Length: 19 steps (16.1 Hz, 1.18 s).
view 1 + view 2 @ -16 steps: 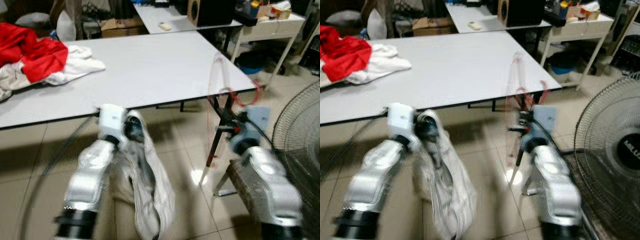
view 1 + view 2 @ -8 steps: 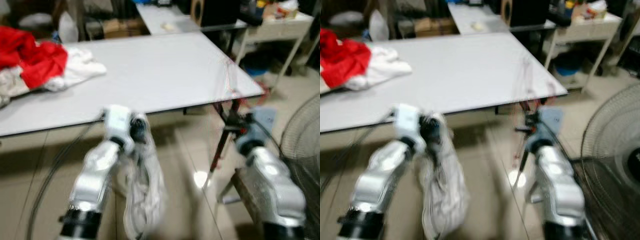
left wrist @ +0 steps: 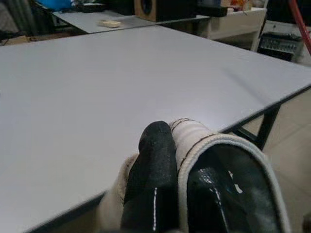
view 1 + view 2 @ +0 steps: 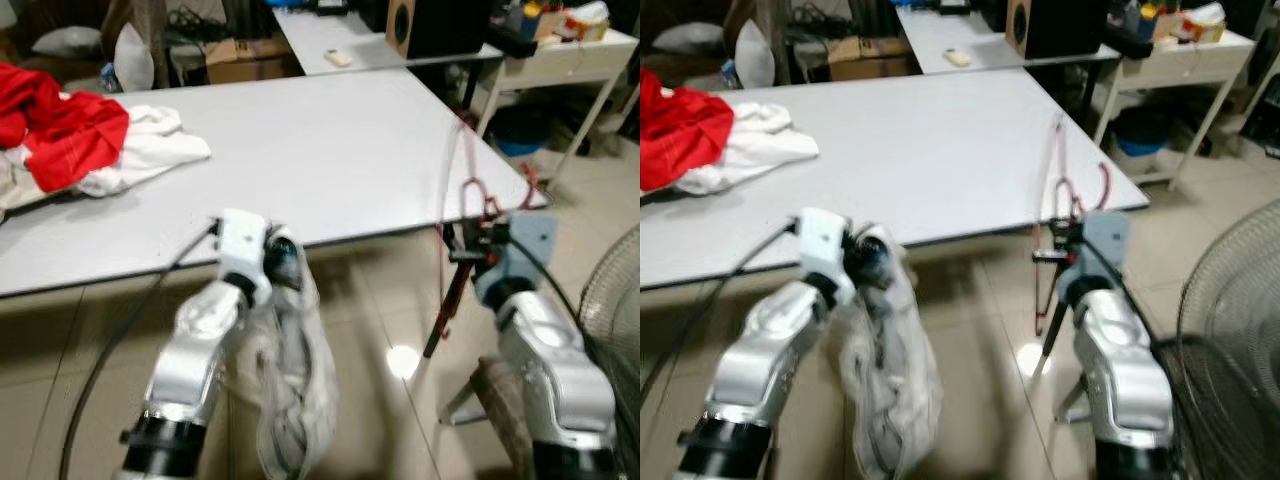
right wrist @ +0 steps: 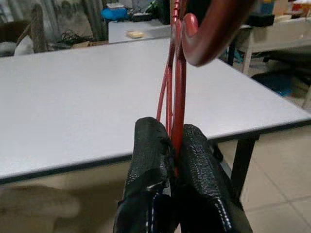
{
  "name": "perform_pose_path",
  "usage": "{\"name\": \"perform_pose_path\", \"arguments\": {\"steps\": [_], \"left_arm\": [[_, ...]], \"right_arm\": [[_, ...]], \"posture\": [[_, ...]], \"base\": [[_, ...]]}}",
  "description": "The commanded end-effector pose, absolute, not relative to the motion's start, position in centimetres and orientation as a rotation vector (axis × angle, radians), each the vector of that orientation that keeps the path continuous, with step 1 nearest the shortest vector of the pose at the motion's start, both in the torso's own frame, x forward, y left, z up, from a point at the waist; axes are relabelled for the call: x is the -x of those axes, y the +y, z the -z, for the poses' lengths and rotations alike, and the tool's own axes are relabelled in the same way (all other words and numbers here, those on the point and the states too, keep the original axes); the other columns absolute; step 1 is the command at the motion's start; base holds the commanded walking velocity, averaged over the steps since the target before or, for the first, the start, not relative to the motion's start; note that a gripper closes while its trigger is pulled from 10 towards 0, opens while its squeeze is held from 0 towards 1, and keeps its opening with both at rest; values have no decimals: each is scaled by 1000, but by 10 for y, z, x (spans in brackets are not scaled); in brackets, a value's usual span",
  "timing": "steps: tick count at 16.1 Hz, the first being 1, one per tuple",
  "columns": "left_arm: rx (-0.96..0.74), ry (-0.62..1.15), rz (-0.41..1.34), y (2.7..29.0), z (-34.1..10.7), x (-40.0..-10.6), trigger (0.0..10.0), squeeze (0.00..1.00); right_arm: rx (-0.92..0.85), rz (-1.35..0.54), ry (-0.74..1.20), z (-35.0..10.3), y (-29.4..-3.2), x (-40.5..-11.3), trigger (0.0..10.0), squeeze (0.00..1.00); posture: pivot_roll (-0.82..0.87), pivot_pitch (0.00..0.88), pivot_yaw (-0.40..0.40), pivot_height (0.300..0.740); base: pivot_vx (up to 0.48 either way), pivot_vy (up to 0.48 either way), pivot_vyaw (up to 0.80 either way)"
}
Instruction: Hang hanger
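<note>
My right gripper point(image 4: 478, 238) is shut on a red hanger point(image 4: 468, 188), which stands upright beside the near right corner of the grey table point(image 4: 330, 150). In the right wrist view the hanger's wires point(image 5: 177, 73) rise from between the black fingers point(image 5: 149, 145), with the hook curving overhead. My left gripper point(image 4: 276, 262) is shut on a white garment point(image 4: 295, 390) that hangs limp below the table's front edge. In the left wrist view the cloth's hem point(image 3: 197, 133) wraps over the fingers point(image 3: 155, 160).
A heap of red and white clothes point(image 4: 70, 130) lies on the table's far left. A fan's wire cage point(image 4: 615, 300) stands at the right, with a stool point(image 4: 500, 390) under my right arm. A black cable point(image 4: 110, 340) hangs from my left gripper beside the arm. More tables point(image 4: 340, 30) stand behind.
The whole view has shifted and sharpened, so the camera moved. Both grippers keep their holds and sit slightly nearer the table's front edge.
</note>
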State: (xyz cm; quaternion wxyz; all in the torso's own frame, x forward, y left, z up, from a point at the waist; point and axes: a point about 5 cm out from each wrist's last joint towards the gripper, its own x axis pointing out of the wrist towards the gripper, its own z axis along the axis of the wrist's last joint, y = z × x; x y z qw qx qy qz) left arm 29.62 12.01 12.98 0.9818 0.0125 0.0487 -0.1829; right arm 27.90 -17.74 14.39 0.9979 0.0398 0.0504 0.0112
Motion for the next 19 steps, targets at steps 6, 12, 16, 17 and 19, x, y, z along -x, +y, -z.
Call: {"name": "perform_pose_path", "arguments": {"steps": [6,12,16,17,19], "left_arm": [[-44,28,343,130,-145,-299,10000,0],[-43,30,351,129,-144,-298,10000,0],[-46,32,356,129,-144,-297,10000,0],[-47,32,357,130,-144,-297,10000,0],[-46,31,357,129,-144,-298,10000,0]], "right_arm": [[-101,-68,63,-149,-166,-280,10000,0],[-81,-55,69,-146,-168,-279,10000,0],[-87,-57,87,-143,-167,-279,10000,0],[-77,-54,85,-144,-166,-279,10000,0],[-73,-48,79,-144,-167,-278,10000,0]], "posture": [[-94,0,23,740],[-94,0,26,740],[-94,0,29,740],[-94,0,32,740],[-99,0,35,740]], "base": [[369,0,0],[368,0,0],[368,0,-394],[368,0,-788],[369,0,-209]]}}
